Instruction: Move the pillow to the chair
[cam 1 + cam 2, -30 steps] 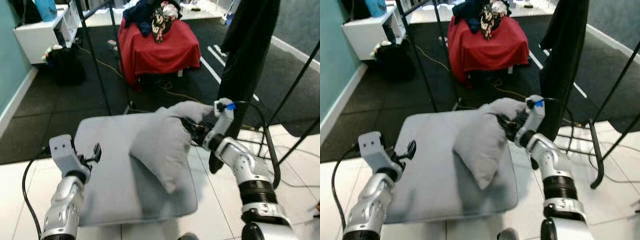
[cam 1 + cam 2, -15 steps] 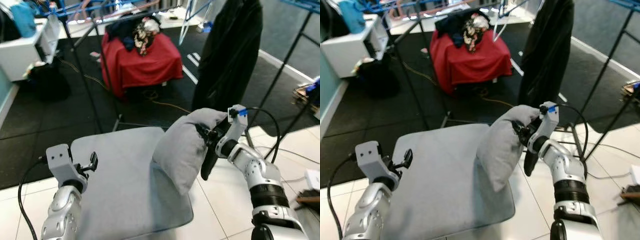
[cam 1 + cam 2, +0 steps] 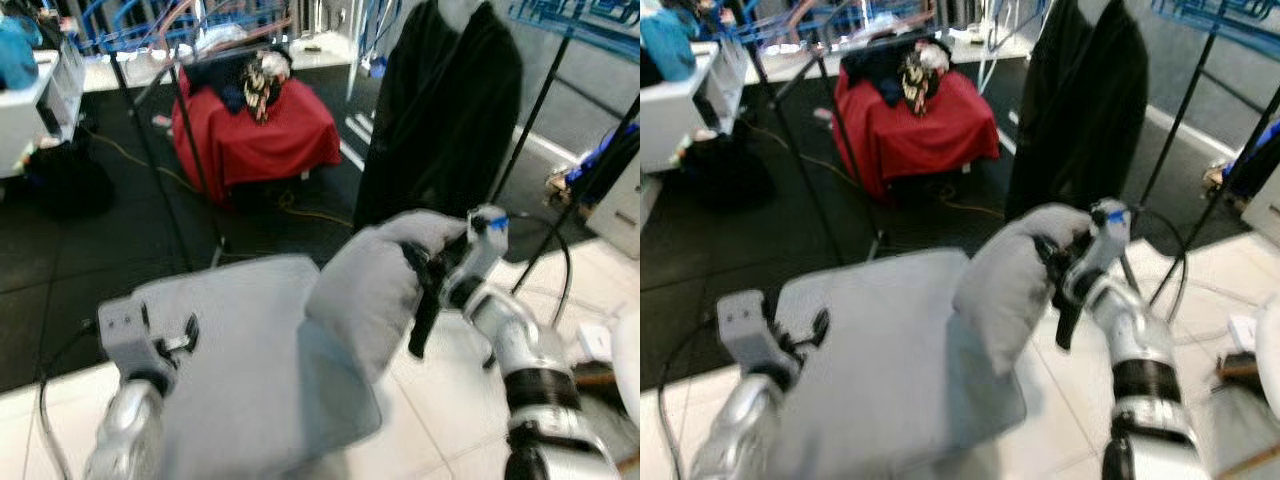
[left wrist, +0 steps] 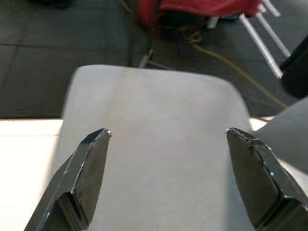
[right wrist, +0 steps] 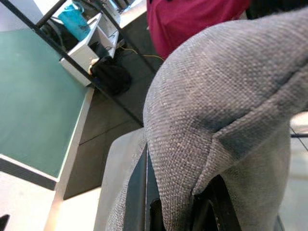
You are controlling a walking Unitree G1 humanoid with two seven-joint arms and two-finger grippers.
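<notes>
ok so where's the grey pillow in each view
Left eye view: pillow right of centre, lifted by the right claw.
Right eye view: right of centre again, beside the same claw.
Left wrist view: a grey sliver at the right edge, beyond the open left claw.
Right wrist view: close up, across most of the picture.
Shared landmark: the flat grey cushion under it.

The pillow [image 5: 226,96] pinched in the right gripper [image 3: 418,268] is showing a coarse, matt grey woven cloth, its weave plain right at the fingers. Beneath the left gripper [image 4: 168,178], the grey cushion [image 4: 159,139] is looking smoother and soft, also matt. That gripper's black fingers [image 4: 86,168] are showing a finely textured, dull surface. Both arms are gleaming as brushed silver metal.
</notes>
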